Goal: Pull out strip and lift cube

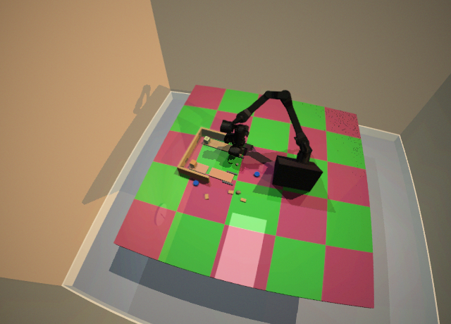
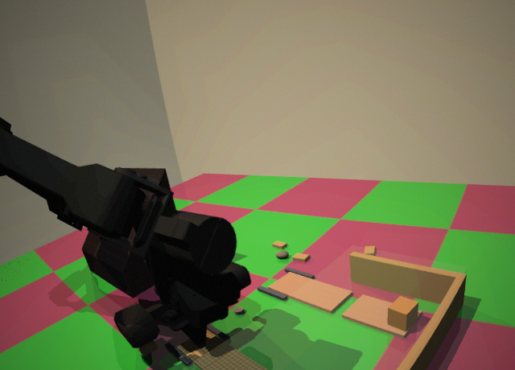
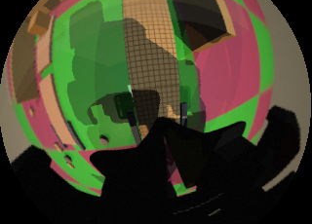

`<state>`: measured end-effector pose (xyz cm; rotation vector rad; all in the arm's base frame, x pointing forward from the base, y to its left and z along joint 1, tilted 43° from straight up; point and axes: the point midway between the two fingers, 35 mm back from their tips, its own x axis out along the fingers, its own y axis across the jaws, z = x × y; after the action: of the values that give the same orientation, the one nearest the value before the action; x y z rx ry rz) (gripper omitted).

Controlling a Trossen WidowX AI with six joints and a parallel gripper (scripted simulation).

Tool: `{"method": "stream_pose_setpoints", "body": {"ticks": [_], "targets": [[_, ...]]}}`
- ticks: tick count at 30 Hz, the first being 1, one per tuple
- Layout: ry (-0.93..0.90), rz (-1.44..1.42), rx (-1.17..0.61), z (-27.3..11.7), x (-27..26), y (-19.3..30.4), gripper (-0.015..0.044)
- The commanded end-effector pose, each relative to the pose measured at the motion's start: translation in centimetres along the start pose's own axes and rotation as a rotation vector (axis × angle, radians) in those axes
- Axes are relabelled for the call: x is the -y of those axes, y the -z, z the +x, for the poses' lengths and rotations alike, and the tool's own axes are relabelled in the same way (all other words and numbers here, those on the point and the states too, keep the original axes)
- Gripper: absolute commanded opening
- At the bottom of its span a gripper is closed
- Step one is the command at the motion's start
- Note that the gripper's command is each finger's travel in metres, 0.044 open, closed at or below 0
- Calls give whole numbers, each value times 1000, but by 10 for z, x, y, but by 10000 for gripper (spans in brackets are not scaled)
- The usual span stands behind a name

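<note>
Jaws (image 1: 237, 146) (image 2: 203, 344) are together, nothing clamped. Tips point down over the near end of the gridded strip (image 1: 218, 144) (image 2: 232, 358) (image 3: 151, 49); can't tell if they touch it. Visible length of that strip is unbroken, and two short dark rails (image 2: 179, 353) (image 3: 183, 114) flank its near end. Labelled cube (image 1: 206, 139) sits at its far end, well apart from the jaws, inside the corner of the wooden wall (image 1: 187, 153) (image 2: 415, 270) (image 3: 21, 73). Exterior and wrist views don't show the cube.

Off to one side of the jaws, the plain strip is in two: near piece (image 1: 222, 175) (image 2: 310, 291) (image 3: 58, 112) and far piece (image 1: 199, 168) (image 2: 365, 310) (image 3: 45, 54), visible gap between. Orange cube (image 1: 192, 163) (image 2: 402, 313) (image 3: 38, 22) is on the far piece.

Small grey-brown pebble (image 1: 237, 164) (image 2: 238, 310) (image 3: 103, 138) lies on the table (image 1: 298, 265) (image 2: 290, 228) (image 3: 234, 73) between jaws and plain strip. Blue disc (image 1: 256, 174) lies on the arm-base side of the jaws, another (image 1: 196, 182) beyond the plain strip, outside the wall.
</note>
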<state>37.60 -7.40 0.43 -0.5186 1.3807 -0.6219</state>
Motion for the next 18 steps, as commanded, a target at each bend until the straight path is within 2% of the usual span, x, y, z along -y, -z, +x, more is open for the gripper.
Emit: {"method": "stream_pose_setpoints", "body": {"ticks": [1,18], "targets": [[0,-3,-5,4,-1,1,0],[0,-3,-5,5,-1,0,0]]}}
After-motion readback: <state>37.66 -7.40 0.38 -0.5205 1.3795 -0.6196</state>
